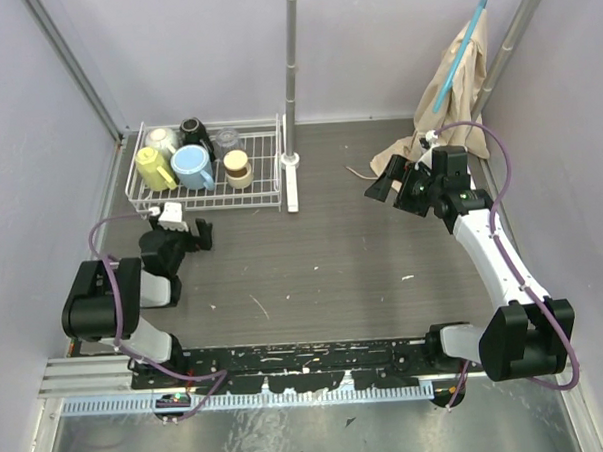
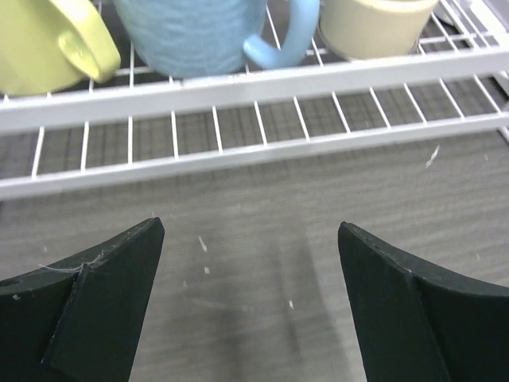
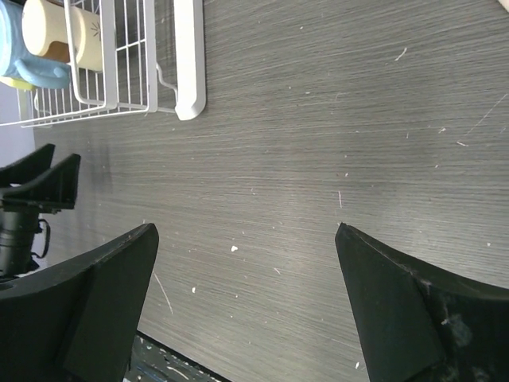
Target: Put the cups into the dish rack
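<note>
The left gripper is wide open and holds nothing. Just in front of it is the dish rack, with the yellow mug, light blue mug and cream mug inside. I think the loading is done, so it should back straight away and not bump the wire. The right gripper is wide open and empty too, well apart from the rack. I can read no words anywhere.
</note>
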Robot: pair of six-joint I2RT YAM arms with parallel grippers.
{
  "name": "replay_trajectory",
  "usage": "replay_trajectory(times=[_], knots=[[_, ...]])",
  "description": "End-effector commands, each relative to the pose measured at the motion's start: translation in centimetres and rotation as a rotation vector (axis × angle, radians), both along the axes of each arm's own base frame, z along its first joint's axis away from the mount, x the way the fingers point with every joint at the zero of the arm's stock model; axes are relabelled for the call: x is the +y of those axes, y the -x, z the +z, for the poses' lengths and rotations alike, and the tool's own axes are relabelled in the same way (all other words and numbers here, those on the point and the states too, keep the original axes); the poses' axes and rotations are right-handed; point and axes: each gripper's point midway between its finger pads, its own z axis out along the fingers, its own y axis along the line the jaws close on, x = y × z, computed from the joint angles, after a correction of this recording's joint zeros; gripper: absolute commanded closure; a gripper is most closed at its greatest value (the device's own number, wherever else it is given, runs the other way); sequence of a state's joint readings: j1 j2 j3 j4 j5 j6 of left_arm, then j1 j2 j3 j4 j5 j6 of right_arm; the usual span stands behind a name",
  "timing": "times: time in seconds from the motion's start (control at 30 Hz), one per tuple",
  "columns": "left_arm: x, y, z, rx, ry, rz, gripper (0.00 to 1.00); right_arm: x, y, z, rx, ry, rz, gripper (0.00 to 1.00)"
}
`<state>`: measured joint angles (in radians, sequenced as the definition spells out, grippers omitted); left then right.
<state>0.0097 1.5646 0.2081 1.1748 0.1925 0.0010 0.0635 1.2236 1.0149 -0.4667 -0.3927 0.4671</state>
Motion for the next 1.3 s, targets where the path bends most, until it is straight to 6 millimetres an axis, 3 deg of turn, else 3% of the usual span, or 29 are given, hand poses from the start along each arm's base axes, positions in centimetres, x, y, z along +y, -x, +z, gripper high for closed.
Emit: replay_trajectory(times=[0.0,0.2,0.4,0.63,0.97,1.27], knots=[[0.2,-2.1,0.4,0.060,-0.001,0.005,0.02,-0.6,-0.6,0.5,-0.043,0.045,-0.009,0.00],[1.9,-2.7,0.4,0.082,0.015,0.118,0.02,-2.2,-1.1,0.9,-0.076,0.119,-0.072,0.00],[2.0,-2.7,0.3,0.090,0.018,0.124,0.02,-4.0,-1.6,1.0,-0.077,0.206,-0.134,0.00],[2.0,-2.8,0.3,0.093,0.020,0.123,0.02,-6.9,-4.2,0.2,-0.061,0.360,-0.198,0.00],[2.0,-2.8,0.3,0.092,0.021,0.125,0.02,-10.5,-7.3,-3.9,-0.201,0.615,-0.184,0.00],[2.0,-2.8,0.3,0.094,0.022,0.124,0.02,-10.8,-6.8,-8.8,-0.395,0.483,-0.138,0.00]])
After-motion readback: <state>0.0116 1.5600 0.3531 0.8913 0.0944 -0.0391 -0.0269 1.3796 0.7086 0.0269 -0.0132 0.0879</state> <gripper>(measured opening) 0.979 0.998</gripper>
